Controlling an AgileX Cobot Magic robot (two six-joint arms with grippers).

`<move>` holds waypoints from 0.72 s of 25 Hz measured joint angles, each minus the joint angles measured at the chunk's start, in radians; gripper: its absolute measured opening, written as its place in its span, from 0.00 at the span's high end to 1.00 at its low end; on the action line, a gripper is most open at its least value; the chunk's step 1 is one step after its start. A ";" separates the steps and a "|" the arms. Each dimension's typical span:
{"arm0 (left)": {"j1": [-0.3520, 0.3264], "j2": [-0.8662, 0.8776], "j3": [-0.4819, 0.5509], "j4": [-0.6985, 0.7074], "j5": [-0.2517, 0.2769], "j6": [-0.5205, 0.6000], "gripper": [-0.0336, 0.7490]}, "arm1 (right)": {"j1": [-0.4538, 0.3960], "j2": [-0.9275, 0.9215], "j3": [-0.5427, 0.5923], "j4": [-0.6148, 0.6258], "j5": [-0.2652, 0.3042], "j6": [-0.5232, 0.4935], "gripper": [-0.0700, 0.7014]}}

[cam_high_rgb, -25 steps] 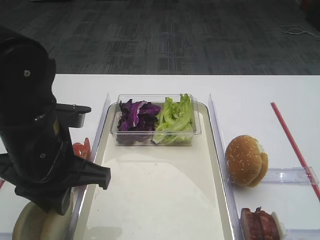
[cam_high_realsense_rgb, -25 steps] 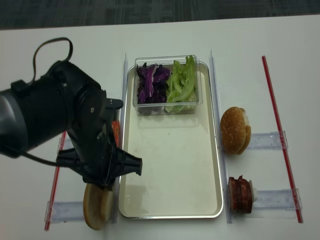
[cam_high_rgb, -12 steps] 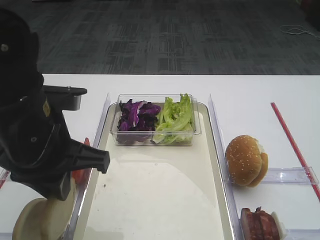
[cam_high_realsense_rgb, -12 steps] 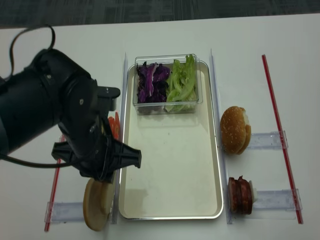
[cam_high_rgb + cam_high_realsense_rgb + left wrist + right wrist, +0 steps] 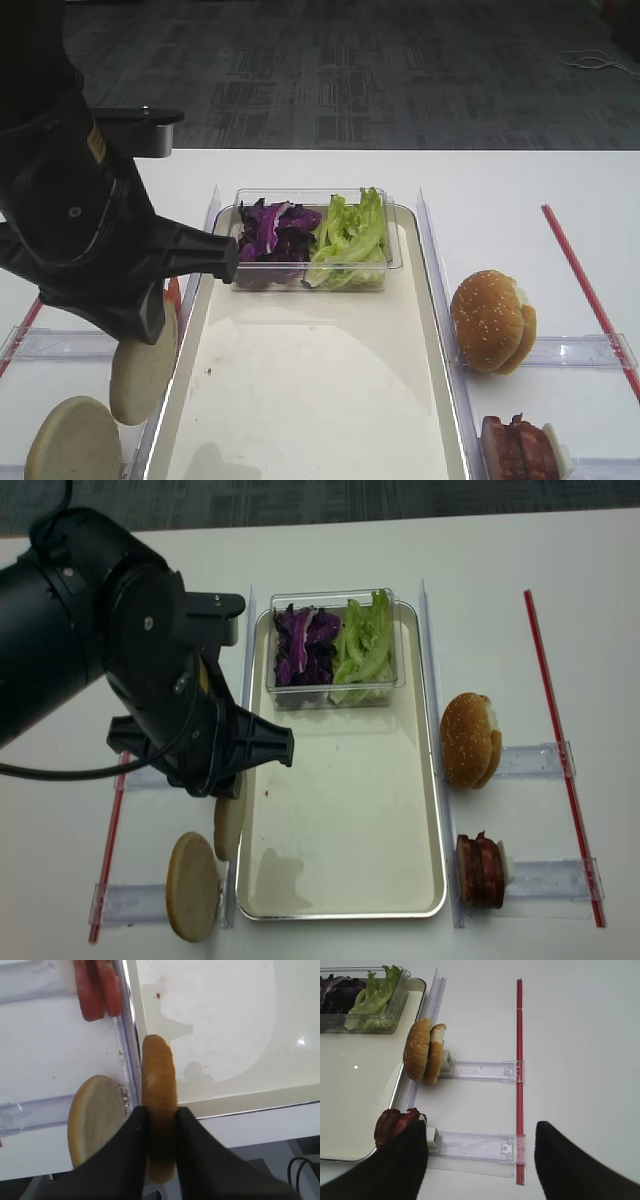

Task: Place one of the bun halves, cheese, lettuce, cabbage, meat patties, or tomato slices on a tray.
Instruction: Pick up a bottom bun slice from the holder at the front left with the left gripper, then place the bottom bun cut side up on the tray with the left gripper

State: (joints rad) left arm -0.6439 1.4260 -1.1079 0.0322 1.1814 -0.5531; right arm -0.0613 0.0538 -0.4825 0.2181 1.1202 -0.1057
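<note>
Exterior high
Left arm: a bun half is held on edge below the black wrist, raised over the left rim of the tray; the fingers themselves are hidden by the arm.
Second bun half: it is seen tilted on edge at the lower left, outside the tray's left rim.
Tub: a clear tub is set at the far end of the tray, with cabbage in its left part and lettuce in its right.
Sesame bun: it is stood on edge just right of the tray.
Meat patties: they are seen at the bottom edge, right of the tray.

Right wrist
Right gripper: its two dark fingers are spread wide apart, nothing is held between them.
Below it: the white table, a red strip and clear holders are seen to the right of the tray.

Left wrist
Left gripper: it is clenched on the bun half, which is pinched upright by its upper part.
Held bun: it is hung right over the tray's near left rim.
Tomato slices: they are stood on edge outside the tray, beyond the second bun.

Exterior high (realsense)
Held bun: it is seen edge-on against the tray's left rim, beside the second bun and apart from it.
Tray floor: it is shown bare apart from the tub.
</note>
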 joint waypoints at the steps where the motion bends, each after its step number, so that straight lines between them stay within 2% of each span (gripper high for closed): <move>1: 0.000 0.000 0.000 -0.004 -0.009 0.000 0.77 | 0.000 0.000 0.000 0.000 0.000 0.000 0.30; 5: 0.000 0.000 0.000 -0.032 -0.060 0.004 0.77 | 0.000 0.000 0.000 0.000 0.000 0.000 0.30; 9: 0.028 0.000 0.000 -0.127 -0.113 0.069 0.77 | 0.000 0.000 0.000 0.000 0.000 0.000 0.30; 14: 0.107 0.000 0.006 -0.298 -0.161 0.202 0.77 | 0.000 0.000 0.000 0.000 0.000 0.000 0.30; 18: 0.162 0.000 0.077 -0.501 -0.218 0.370 0.77 | 0.000 0.000 0.000 0.000 0.000 0.000 0.30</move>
State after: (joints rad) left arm -0.4823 1.4260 -1.0306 -0.4687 0.9632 -0.1832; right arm -0.0613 0.0538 -0.4825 0.2181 1.1202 -0.1057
